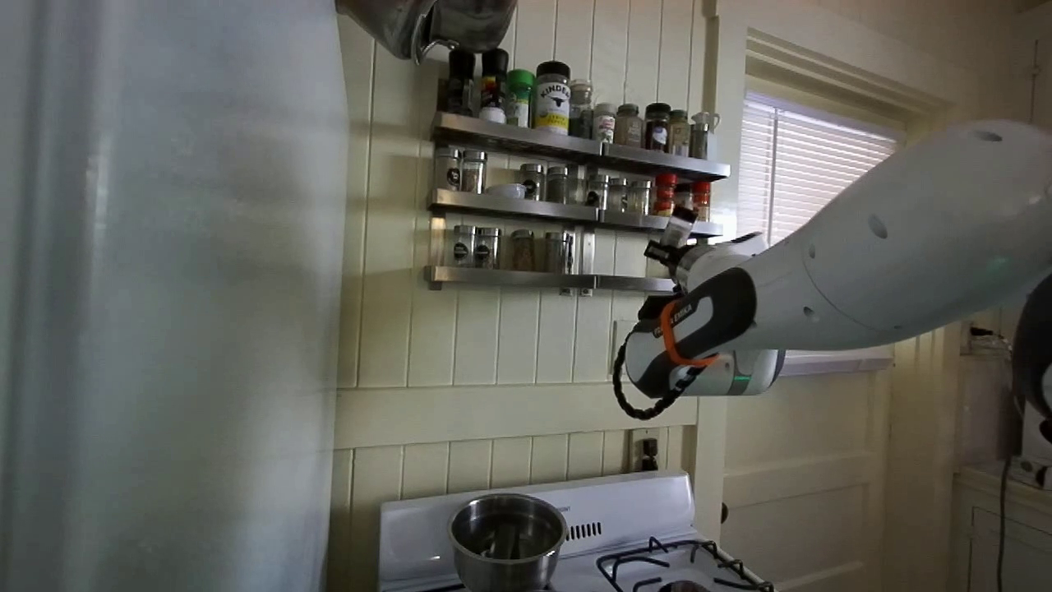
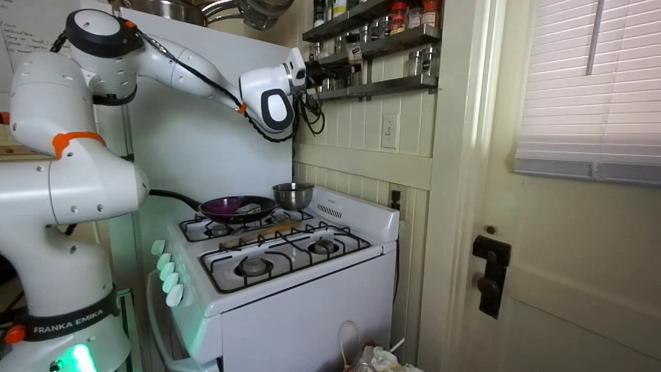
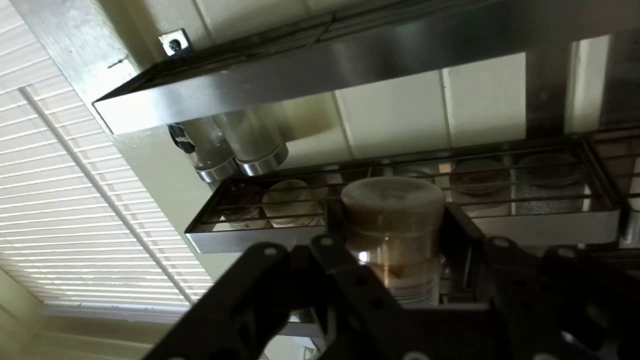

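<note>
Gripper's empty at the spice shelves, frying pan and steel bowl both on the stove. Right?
Not quite: the gripper isn't empty. The wrist view shows a see-through jar clamped between its jaws. The rest stands: it is at the spice shelves, with the frying pan and steel bowl both on the stove.
</note>
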Action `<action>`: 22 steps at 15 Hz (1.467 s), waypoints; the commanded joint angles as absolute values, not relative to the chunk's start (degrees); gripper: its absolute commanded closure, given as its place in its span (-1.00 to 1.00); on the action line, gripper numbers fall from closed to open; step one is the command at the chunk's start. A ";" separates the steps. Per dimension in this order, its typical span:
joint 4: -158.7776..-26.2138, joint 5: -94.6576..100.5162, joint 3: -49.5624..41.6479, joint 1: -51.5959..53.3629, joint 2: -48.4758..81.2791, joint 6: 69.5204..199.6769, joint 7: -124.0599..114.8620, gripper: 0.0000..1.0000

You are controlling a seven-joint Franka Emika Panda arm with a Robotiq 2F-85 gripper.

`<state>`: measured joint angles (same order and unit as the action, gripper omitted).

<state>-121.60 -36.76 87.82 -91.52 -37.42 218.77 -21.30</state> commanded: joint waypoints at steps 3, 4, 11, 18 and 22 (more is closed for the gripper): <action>-115.98 -37.07 95.29 -99.10 -38.62 223.03 -21.73 0.50; -115.27 -37.00 96.32 -100.11 -38.69 223.17 -21.95 0.50; -111.96 -36.67 100.46 -104.73 -39.37 222.23 -22.77 0.50; -109.39 -36.82 103.29 -108.24 -41.48 221.88 -23.31 0.50; -108.53 -37.36 103.69 -109.38 -42.58 221.13 -23.05 0.50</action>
<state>-110.49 -36.69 103.13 -107.38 -40.37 221.61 -21.74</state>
